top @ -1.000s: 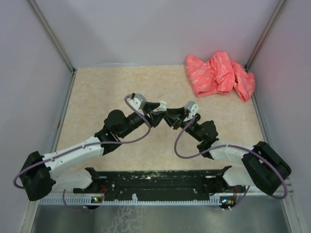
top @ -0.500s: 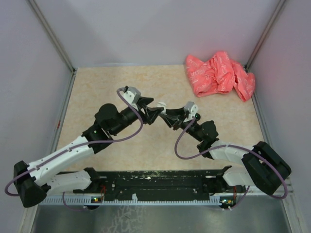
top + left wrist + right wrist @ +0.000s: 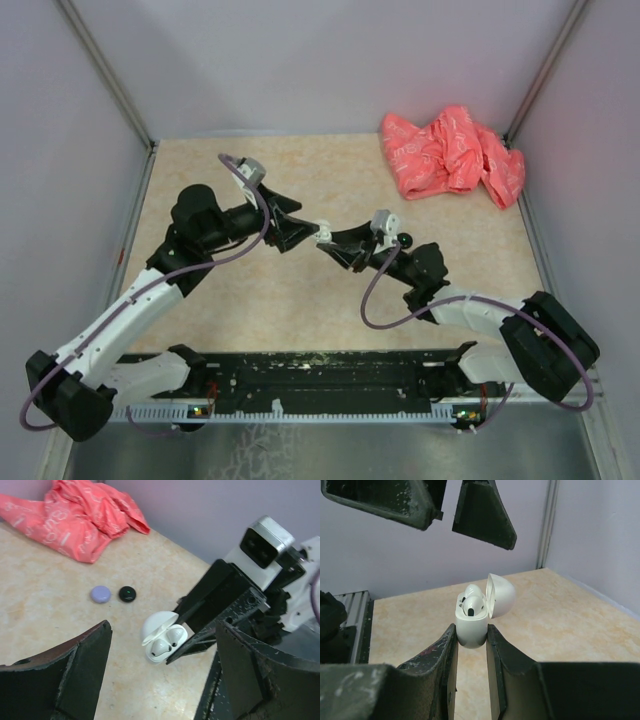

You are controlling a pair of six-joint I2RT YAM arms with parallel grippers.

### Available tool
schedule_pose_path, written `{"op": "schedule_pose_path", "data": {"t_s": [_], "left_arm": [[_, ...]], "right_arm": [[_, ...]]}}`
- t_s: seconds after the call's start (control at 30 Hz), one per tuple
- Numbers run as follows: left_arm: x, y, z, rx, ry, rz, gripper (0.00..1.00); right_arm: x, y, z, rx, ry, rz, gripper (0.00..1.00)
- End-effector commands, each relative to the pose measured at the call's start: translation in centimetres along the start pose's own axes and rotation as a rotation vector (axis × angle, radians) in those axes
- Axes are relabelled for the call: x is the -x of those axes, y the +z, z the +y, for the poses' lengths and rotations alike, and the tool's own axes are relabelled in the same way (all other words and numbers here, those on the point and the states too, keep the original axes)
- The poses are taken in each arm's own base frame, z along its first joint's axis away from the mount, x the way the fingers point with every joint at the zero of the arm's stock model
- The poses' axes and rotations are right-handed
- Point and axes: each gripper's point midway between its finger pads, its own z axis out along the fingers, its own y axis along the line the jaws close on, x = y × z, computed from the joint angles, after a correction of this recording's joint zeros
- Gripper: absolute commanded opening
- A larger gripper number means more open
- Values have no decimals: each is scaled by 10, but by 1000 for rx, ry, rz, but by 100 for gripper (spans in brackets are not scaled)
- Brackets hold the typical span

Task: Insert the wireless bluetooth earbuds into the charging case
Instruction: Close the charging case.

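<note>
A white charging case (image 3: 471, 625) is pinched at its lower body between the fingers of my right gripper (image 3: 471, 632), which is shut on it and holds it above the table. Its lid (image 3: 501, 594) stands open. Two white earbuds (image 3: 472, 602) sit side by side in the case's wells, and they also show in the left wrist view as earbuds (image 3: 167, 642). My left gripper (image 3: 298, 234) is open and empty, a short way left of the case (image 3: 323, 231). Its dark fingers (image 3: 75, 670) frame the case (image 3: 155, 655) from a distance.
A crumpled pink-red bag (image 3: 452, 152) lies at the back right corner of the table. A small lavender disc (image 3: 100, 594) and a small black disc (image 3: 127, 594) rest on the tabletop beyond the case. Grey walls enclose the table on three sides.
My left gripper has opened wide and drawn back to the left, away from the case. The right gripper has shifted slightly left, still holding the case.
</note>
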Motion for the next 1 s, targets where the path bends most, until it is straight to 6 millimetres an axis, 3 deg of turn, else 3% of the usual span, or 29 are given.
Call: {"op": "schedule_pose_path", "data": {"t_s": [0.0,0.4,0.97], "left_arm": [[0,-7,-37,-214,-68,35,89],[-20,1,-41,-308,-189,96,91],[-12,-10,-60,-405,-149,65,82]], "right_arm": [[49,13,20,111,-23,-128,0],[66,18,33,191,14,-184,0],[31,18,23,158,149,-111,0]]}}
